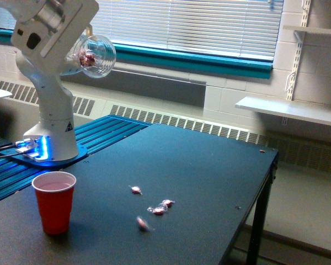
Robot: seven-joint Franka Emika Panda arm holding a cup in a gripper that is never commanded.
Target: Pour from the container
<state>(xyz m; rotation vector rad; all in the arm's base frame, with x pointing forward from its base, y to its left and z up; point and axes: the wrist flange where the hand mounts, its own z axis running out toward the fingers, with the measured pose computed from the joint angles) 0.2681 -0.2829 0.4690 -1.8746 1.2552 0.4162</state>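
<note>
Pour underway: gripper [77,47] clamps tipped container [97,48], few candies left inside. Four candies [159,210] on table [209,165], at cup's [54,201] 3 o'clock.

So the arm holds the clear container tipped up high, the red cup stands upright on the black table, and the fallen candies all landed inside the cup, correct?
Not quite. The candies lie on the black table to the exterior view's right of the red cup, not inside it. The rest holds: the clear container is tipped up high at the gripper, and the cup stands upright.
</note>
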